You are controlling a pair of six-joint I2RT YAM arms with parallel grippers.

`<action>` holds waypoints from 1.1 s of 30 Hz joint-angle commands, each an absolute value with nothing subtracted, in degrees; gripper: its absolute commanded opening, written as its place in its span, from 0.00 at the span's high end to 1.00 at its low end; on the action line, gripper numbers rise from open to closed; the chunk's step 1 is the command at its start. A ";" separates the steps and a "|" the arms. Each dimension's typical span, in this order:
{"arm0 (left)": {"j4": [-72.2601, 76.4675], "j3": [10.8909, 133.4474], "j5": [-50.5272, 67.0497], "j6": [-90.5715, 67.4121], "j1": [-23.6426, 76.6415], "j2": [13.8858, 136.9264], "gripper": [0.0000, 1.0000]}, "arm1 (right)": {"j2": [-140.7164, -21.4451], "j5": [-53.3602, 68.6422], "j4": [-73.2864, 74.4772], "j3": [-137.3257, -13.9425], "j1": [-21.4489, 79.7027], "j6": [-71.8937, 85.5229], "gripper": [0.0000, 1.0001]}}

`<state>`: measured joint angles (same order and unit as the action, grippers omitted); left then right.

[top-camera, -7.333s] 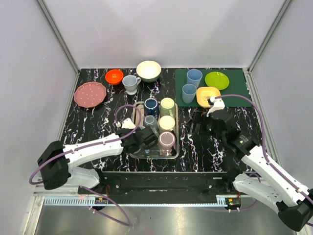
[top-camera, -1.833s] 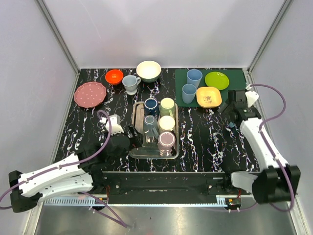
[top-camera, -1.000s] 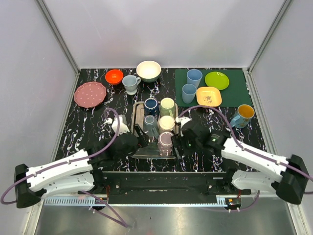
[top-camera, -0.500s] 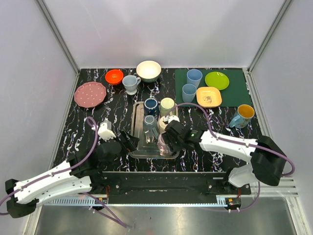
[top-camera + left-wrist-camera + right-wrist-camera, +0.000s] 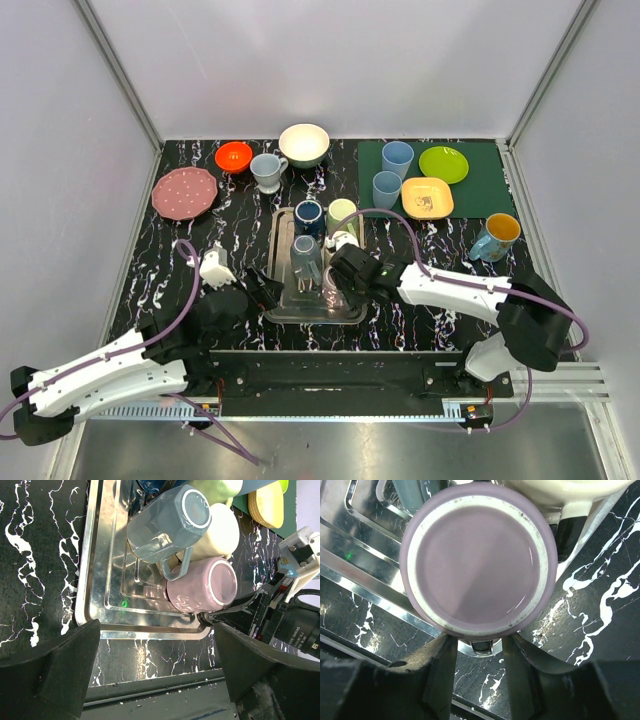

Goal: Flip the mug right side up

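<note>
A pink mug [image 5: 477, 562] stands upside down in the near right corner of the metal tray [image 5: 273, 250], its base up and its handle toward the tray's near rim. My right gripper [image 5: 477, 642] hangs over it [image 5: 328, 292]. Its fingers [image 5: 440, 665] flank the handle with a small gap on each side, so it is open. In the left wrist view the pink mug [image 5: 202, 587] leans beside a grey-blue mug [image 5: 165, 525]. My left gripper [image 5: 156, 627] stands wide open and empty just outside the tray's near left rim [image 5: 95, 580].
The tray also holds a dark blue mug [image 5: 308, 214], a pale green cup [image 5: 342, 212] and a cream mug [image 5: 220, 535]. Behind stand a red bowl [image 5: 234, 156], a grey mug [image 5: 267, 170], a white bowl [image 5: 304, 144] and a pink plate [image 5: 185, 192]. A green mat [image 5: 470, 185] carries cups and plates. An orange-lined mug [image 5: 497, 236] sits far right.
My right arm has swung left onto the pink mug, and its jaws have narrowed around the handle. My left arm drew back from the tray a little, then held still.
</note>
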<state>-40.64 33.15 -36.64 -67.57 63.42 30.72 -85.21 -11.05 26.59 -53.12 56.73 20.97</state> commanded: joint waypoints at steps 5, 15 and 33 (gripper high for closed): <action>-39.29 32.26 -37.53 -68.03 63.37 30.59 0.01 | -87.71 -13.36 24.96 -54.14 56.87 20.04 0.75; -39.03 33.48 -38.32 -66.10 63.28 30.24 0.02 | -71.57 -8.36 28.74 -54.67 56.95 27.14 1.00; 20.54 24.43 -4.42 -54.75 63.46 34.44 0.01 | -31.57 -3.52 -1.56 -38.08 56.87 45.17 1.00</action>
<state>-3.22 24.69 -17.50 -56.66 63.42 29.41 -35.99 -6.46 17.74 -42.19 56.77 40.56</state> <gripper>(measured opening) 0.984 0.125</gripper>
